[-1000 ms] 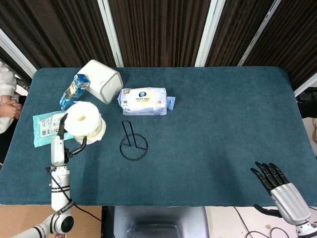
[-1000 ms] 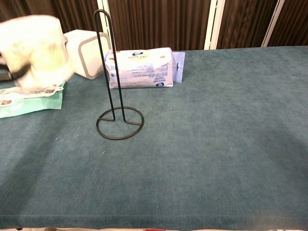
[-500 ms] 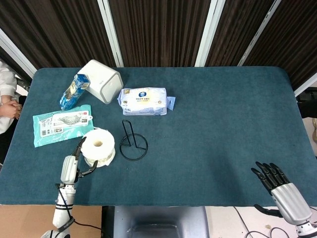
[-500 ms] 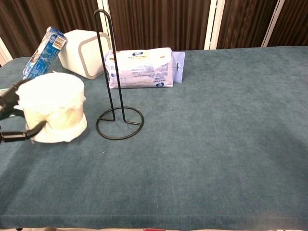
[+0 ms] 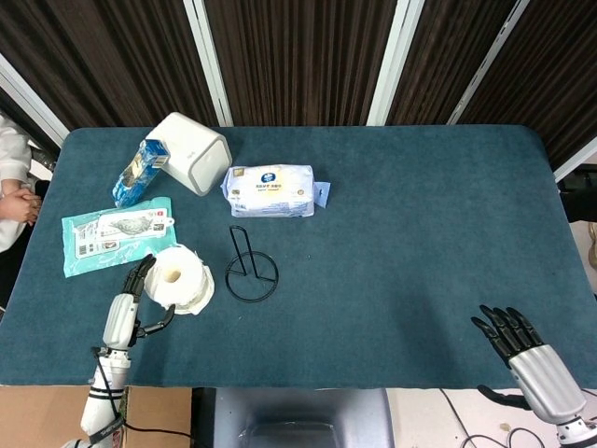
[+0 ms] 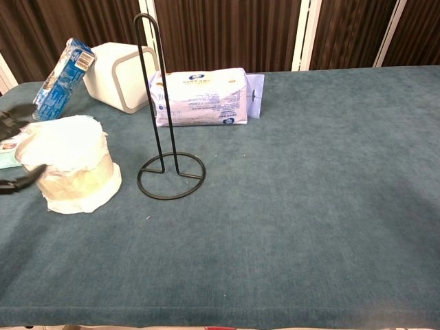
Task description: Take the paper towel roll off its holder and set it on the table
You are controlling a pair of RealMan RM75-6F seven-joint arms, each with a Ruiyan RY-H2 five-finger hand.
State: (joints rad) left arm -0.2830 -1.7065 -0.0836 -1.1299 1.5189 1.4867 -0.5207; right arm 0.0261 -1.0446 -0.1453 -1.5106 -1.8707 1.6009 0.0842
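1. A teal, felt-like table (image 5: 420, 215) stands before dark vertical slats
2. The paper towel roll (image 5: 178, 278) stands upright on the cloth just left of the holder (image 5: 250, 265), a thin black wire loop rising from a ring base; its soft white layers sag at the bottom
3. The left hand (image 5: 131, 303) is open beside the roll, at its left side
4. The right hand (image 5: 527, 355) lies well apart, fingers spread, holding nothing
5. A glossy wipes pack (image 5: 272, 189) lies behind the holder
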